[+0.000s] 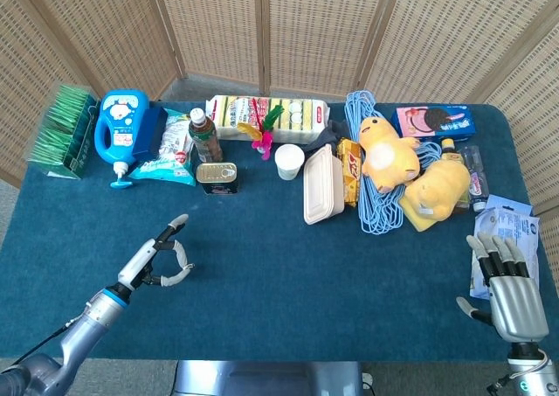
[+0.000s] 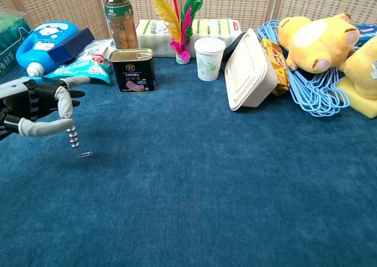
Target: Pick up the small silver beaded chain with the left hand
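chain: small silver beaded chain, pinched at its top end between thumb and a fingertip of my left hand; hangs straight down from the pinch, long axis vertical, lower end clear of the cloth as far as chest view shows.
chain vs hand: directly under my fingertips, touching them; nothing to reach for, it's already mine.
left hand state: thumb + one finger closed on the chain, other fingers stretched out fwd. In head view my left hand sits over the front-left part of the table, chain too small to make out there.
paperclip: lies flat on the cloth just beside and below the chain's free end, a bit toward table centre; apart from chain, not touching.
nearer arm: left, by far. My right hand is at the front-right corner, fingers spread, holding nothing, well apart from the chain.
what next move turns on: judgement only; chain dangles from a thin pinch, so lift should go straight up, no sideways swing, keep pinch firm. Free end near the paperclip, so avoid dipping back down.
task progress: looks like the pick is basically done; chain seems off the table.
risk: beads may slip thru the pinch, I'd guess.
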`<state>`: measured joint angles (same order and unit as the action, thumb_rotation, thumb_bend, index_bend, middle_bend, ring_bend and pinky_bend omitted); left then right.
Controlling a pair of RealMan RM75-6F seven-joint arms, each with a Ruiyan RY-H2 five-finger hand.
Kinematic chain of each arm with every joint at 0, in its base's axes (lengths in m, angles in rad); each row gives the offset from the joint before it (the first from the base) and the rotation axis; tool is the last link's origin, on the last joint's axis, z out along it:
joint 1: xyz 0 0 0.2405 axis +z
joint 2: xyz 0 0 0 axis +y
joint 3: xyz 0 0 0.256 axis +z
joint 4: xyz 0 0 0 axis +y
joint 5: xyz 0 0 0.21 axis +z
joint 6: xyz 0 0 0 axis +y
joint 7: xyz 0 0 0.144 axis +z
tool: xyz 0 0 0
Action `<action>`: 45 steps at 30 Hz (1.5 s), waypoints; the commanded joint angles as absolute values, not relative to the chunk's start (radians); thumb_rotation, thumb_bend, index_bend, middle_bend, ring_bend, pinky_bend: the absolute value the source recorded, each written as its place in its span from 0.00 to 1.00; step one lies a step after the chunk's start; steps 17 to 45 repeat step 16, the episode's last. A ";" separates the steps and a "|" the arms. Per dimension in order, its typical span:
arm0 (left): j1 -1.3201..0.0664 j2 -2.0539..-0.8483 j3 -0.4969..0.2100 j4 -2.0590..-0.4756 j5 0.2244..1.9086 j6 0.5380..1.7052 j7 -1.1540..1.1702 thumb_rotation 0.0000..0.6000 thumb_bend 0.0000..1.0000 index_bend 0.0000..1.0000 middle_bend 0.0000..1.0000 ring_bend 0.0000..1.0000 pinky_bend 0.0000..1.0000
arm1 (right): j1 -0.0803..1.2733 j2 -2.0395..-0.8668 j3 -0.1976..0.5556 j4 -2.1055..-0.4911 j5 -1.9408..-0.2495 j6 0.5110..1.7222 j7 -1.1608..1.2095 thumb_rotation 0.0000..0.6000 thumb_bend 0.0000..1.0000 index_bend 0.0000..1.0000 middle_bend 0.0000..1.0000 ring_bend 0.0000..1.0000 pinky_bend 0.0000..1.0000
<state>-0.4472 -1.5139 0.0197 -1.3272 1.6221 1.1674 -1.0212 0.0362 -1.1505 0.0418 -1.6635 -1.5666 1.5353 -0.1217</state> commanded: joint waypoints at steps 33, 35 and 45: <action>-0.458 -1.507 0.004 -1.326 1.591 1.185 -1.042 1.00 0.56 0.60 0.00 0.00 0.00 | 0.049 -1.148 0.068 -1.672 -1.538 1.529 -0.119 1.00 0.00 0.00 0.00 0.00 0.00; -0.458 -1.507 0.004 -1.326 1.591 1.185 -1.042 1.00 0.56 0.60 0.00 0.00 0.00 | 0.049 -1.148 0.068 -1.672 -1.538 1.529 -0.119 1.00 0.00 0.00 0.00 0.00 0.00; -0.458 -1.507 0.004 -1.326 1.591 1.185 -1.042 1.00 0.56 0.60 0.00 0.00 0.00 | 0.049 -1.148 0.068 -1.672 -1.538 1.529 -0.119 1.00 0.00 0.00 0.00 0.00 0.00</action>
